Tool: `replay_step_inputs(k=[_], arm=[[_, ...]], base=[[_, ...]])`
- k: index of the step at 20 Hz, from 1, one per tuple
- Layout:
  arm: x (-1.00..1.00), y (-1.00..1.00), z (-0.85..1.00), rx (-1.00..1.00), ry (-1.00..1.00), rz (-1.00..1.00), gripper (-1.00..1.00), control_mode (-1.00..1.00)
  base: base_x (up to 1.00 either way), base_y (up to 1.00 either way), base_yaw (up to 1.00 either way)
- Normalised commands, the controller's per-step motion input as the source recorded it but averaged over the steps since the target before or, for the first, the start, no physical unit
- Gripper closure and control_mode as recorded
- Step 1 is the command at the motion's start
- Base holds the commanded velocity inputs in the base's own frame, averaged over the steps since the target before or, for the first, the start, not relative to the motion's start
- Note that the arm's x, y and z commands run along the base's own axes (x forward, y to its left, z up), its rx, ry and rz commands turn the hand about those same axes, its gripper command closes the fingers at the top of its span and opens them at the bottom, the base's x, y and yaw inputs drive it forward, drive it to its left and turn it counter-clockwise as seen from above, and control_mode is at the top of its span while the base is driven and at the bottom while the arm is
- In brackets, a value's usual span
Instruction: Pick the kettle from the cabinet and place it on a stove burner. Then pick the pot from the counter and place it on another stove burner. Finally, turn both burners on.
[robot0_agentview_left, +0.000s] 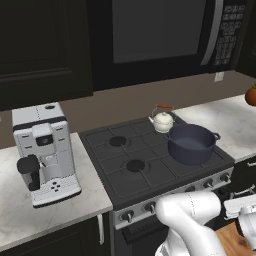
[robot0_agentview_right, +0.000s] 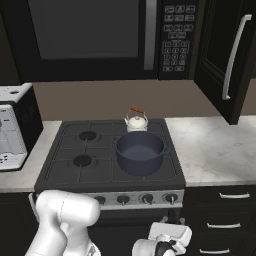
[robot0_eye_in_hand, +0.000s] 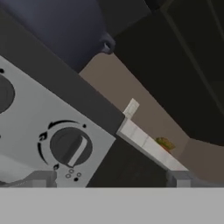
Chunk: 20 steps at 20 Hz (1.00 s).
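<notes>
My gripper (robot0_eye_in_hand: 109, 179) shows as two grey fingertips low in the hand view, one at lower left and one at lower right, standing as wide apart as they go with nothing between them. Just above the left fingertip (robot0_eye_in_hand: 41, 178), in the lower left of that frame, I see a round silver-black knob (robot0_eye_in_hand: 71, 147) on the pale control panel (robot0_eye_in_hand: 30, 109) of the stove, its pointer slanting toward the lower left. Up in the top left of the hand view looms the dark blue side of the pot (robot0_eye_in_hand: 57, 30) with one small loop handle. In the right base view the pot (robot0_agentview_right: 140, 152) sits just right of centre on the front right burner of the stove (robot0_agentview_right: 65, 172), and the kettle (robot0_agentview_right: 136, 120) stands directly behind it on the rear right burner, very close, though I cannot tell whether they touch. The left base view puts the pot (robot0_agentview_left: 191, 143) right of centre with the kettle (robot0_agentview_left: 162, 120) above and left of it. The cabinet (robot0_agentview_right: 225, 55) fills the upper right of the right base view, over the counter (robot0_agentview_right: 215, 145). The coffee machine (robot0_agentview_left: 44, 152) stands at the left of the left base view, and the microwave (robot0_agentview_right: 100, 35) hangs along the top of the right base view.
</notes>
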Motion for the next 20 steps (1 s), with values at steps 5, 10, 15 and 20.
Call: replay_step_inputs(k=[5, 10, 15, 20], arm=[[0.15, -0.01, -0.03, 0.1, 0.03, 0.04, -1.0, -1.0], [0.1, 0.0, -0.07, 0.1, 0.01, 0.15, -1.0, -1.0], [0.1, -0.1, -0.01, 0.03, -0.01, 0.14, -1.0, -1.0], [0.13, -0.1, 0.0, 0.0, 0.0, 0.11, -1.0, -1.0]], base=[[0.0, 0.0, 0.0], [0.0, 0.0, 0.0], [0.0, 0.0, 0.0], [0.0, 0.0, 0.0]])
